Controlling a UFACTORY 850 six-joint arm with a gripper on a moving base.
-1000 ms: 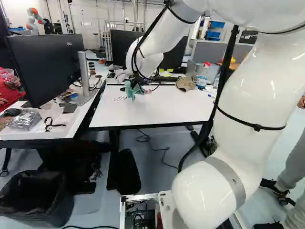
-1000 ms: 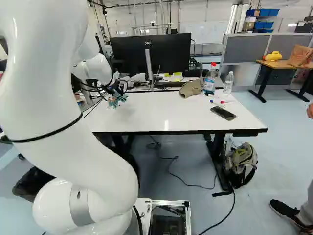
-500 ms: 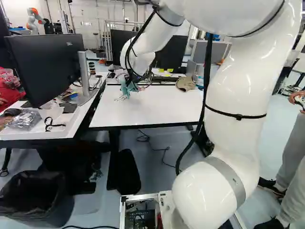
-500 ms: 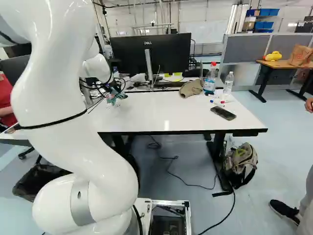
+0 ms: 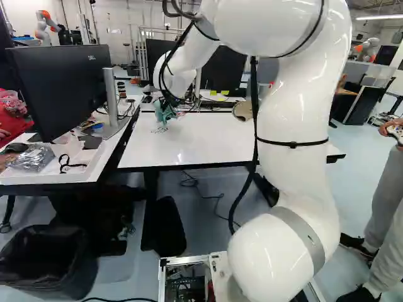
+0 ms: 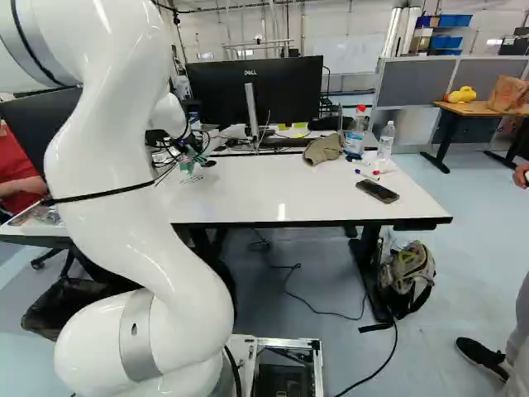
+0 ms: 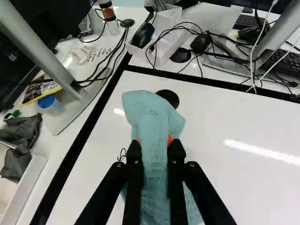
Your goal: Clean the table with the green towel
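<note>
Pinching the green towel (image 7: 152,117) b/w the fingers (image 7: 134,161), one on each side, so the grip's on cloth, closed up tight w/ the fabric bunched in the middle. Towel's over the far left part of the white desk (image 5: 195,148) in the left base view, close to the edge by the next desk. Squiggly dark marks (image 5: 159,130) sit right by its lower end, prob. the stuff to wipe off. Can't quite tell if the hem is pressed on the surface or just hanging over it.

Handling-wise: v. light, soft, limp, textured cloth; shouldn't slip much, nothing fragile abt it. Best hold = thick bunched middle, as now, w/ loose folds left below to do the rubbing. Being floppy, it won't push by itself; needs a bit of downward pressure, else it'll skim the marks. Too low & the hard tips could scrape the top.

Wiping's the step in hand, I'd say, not done while marks remain. Next: short strokes across them. Keep clear of the cap (image 6: 322,150), phone (image 6: 377,191) & bottle (image 6: 355,136) at the other end.
</note>
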